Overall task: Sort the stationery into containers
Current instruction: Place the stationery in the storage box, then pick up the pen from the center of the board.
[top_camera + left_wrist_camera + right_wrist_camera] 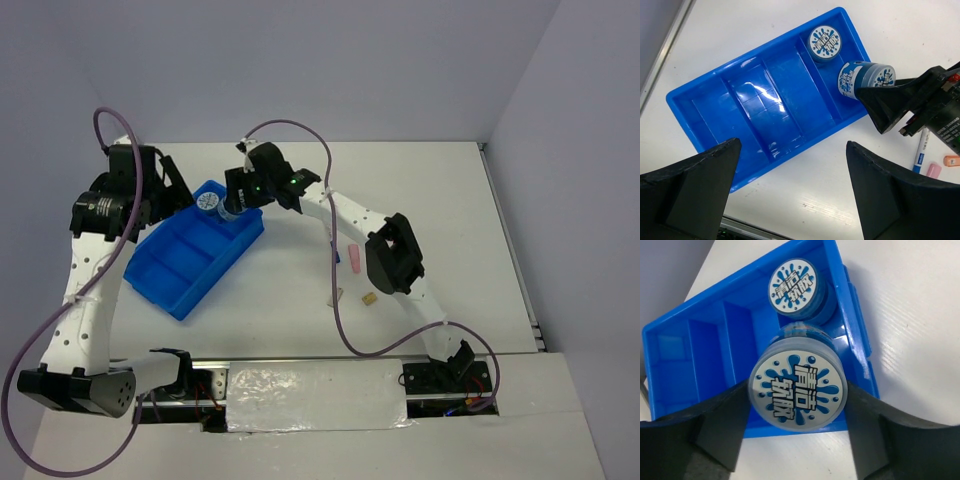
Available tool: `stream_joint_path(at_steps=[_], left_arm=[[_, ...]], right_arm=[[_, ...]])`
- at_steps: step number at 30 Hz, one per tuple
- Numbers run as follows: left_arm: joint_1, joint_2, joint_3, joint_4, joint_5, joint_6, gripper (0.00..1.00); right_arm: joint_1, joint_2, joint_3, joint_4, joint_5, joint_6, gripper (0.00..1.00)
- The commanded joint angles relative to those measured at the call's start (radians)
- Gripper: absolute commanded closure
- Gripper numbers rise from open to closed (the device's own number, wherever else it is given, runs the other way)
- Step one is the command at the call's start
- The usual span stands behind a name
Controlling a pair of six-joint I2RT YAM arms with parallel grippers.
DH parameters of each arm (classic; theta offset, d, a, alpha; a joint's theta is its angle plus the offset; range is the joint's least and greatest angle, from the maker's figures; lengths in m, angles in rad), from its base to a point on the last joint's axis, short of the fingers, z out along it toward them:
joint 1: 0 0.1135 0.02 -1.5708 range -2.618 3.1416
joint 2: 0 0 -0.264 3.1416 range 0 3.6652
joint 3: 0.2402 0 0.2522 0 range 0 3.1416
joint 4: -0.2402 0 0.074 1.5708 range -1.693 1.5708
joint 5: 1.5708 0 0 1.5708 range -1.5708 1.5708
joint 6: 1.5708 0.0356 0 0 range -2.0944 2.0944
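One tub of the whole set stood sorted, upright in the end compartment of the blue tray. The three compartments to its left looked bare.

At the left, the left pincer hung over the tray, its jaws spread as wide as they go and nothing between them. Farther right, the right pincer had hold of the second tub, jaws mostly spread around its sides. The tub was tipped just above the rim of that same end compartment, beside the first, so it seemed nearly placed but not yet let go.

To the right, on the table, the pen, a pink piece, an orange piece and a tan block lay unsorted, which left most of the job undone.

Whether the held tub touched the tray could not be told. The pen was half hidden behind the right pincer, the orange piece was cut off at the edge of the left wrist view, and no light-blue piece could be made out.
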Motion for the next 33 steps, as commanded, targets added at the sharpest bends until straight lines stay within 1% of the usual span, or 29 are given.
stream_joint_path(at_steps=[1, 2, 3, 5, 9, 10, 11, 12, 13, 14, 15, 16, 17, 18, 19, 21, 22, 23, 24, 25, 26, 27, 28, 29, 30, 31, 33], left_arm=[[0.007, -0.016, -0.005, -0.002, -0.003, 0.052, 0.01], [0.009, -0.016, -0.009, -0.001, 0.002, 0.055, 0.01], [0.009, -0.013, -0.013, 0.001, 0.008, 0.063, 0.01], [0.01, -0.01, -0.019, 0.007, 0.016, 0.072, 0.01], [0.01, 0.021, -0.019, 0.012, 0.059, 0.098, 0.01], [0.01, 0.03, -0.018, 0.019, 0.097, 0.101, 0.01], [0.007, 0.052, -0.016, 0.027, 0.126, 0.095, 0.01], [0.0, 0.065, -0.006, 0.033, 0.16, 0.08, 0.01], [-0.017, 0.085, 0.002, 0.042, 0.16, 0.064, 0.01], [-0.093, 0.142, 0.02, 0.051, 0.137, 0.022, 0.01], [-0.145, 0.179, 0.078, 0.047, 0.102, -0.002, 0.01], [-0.202, 0.225, 0.111, 0.045, 0.071, -0.023, 0.01], [-0.292, 0.322, 0.146, 0.048, 0.056, -0.063, 0.01], [-0.325, 0.369, 0.21, 0.053, 0.063, -0.086, 0.01], [-0.376, 0.46, 0.237, 0.067, 0.071, -0.142, 0.01], [-0.423, 0.544, 0.308, 0.094, 0.066, -0.196, 0.01], [-0.474, 0.626, 0.335, 0.104, 0.053, -0.222, 0.01], [-0.5, 0.673, 0.368, 0.102, 0.019, -0.27, 0.01], [-0.522, 0.714, 0.445, 0.095, 0.002, -0.29, 0.01], [-0.563, 0.809, 0.489, 0.079, -0.016, -0.311, 0.02], [-0.581, 0.858, 0.539, 0.064, -0.036, -0.341, 0.02], [-0.598, 0.901, 0.627, 0.037, -0.074, -0.351, 0.02], [-0.623, 0.987, 0.667, 0.018, -0.096, -0.362, 0.02], [-0.631, 1.024, 0.726, 0.009, -0.116, -0.373, 0.02], [-0.635, 1.053, 0.741, 0.015, -0.115, -0.376, 0.02], [-0.638, 1.102, 0.749, 0.021, -0.118, -0.379, 0.02], [-0.64, 1.15, 0.751, 0.041, -0.122, -0.388, 0.03]], right_arm=[[0.014, -0.032, 0.023, 0.045, -0.036, -0.017, 0.2], [0.016, -0.034, 0.032, 0.045, -0.063, -0.022, 0.03], [0.017, -0.049, 0.032, 0.054, -0.07, -0.022, 0.0], [0.017, -0.069, 0.049, 0.05, -0.055, -0.022, 0.0], [-0.013, -0.176, 0.053, 0.016, 0.042, -0.017, 0.0], [-0.026, -0.199, 0.049, -0.009, 0.07, -0.011, 0.0], [-0.055, -0.229, 0.031, -0.039, 0.117, 0.024, 0.0], [-0.076, -0.305, 0.008, -0.121, 0.24, 0.096, 0.0], [-0.099, -0.356, -0.081, -0.166, 0.298, 0.141, 0.0], [-0.122, -0.415, -0.144, -0.206, 0.358, 0.185, 0.0], [-0.173, -0.481, -0.222, -0.278, 0.41, 0.23, 0.0], [-0.197, -0.626, -0.391, -0.298, 0.485, 0.283, 0.0], [-0.225, -0.701, -0.474, -0.309, 0.51, 0.294, 0.0], [-0.263, -0.774, -0.552, -0.331, 0.533, 0.302, 0.0], [-0.285, -0.91, -0.682, -0.345, 0.57, 0.299, 0.0], [-0.323, -1.029, -0.776, -0.395, 0.587, 0.267, 0.0], [-0.334, -1.083, -0.84, -0.423, 0.613, 0.235, 0.0], [-0.342, -1.177, -0.865, -0.447, 0.619, 0.222, 0.0], [-0.349, -1.222, -0.89, -0.493, 0.622, 0.206, 0.0], [-0.365, -1.262, -0.93, -0.518, 0.624, 0.186, 0.0], [-0.369, -1.301, -0.947, -0.538, 0.613, 0.178, 0.0], [-0.373, -1.371, -0.965, -0.567, 0.605, 0.166, 0.0], [-0.374, -1.407, -0.994, -0.581, 0.595, 0.149, 0.0], [-0.377, -1.466, -1.01, -0.602, 0.566, 0.133, 0.0], [-0.379, -1.493, -1.031, -0.616, 0.555, 0.101, 0.0], [-0.379, -1.514, -1.037, -0.637, 0.55, 0.1, 0.0], [-0.383, -1.574, -1.056, -0.681, 0.521, 0.092, 0.0]])
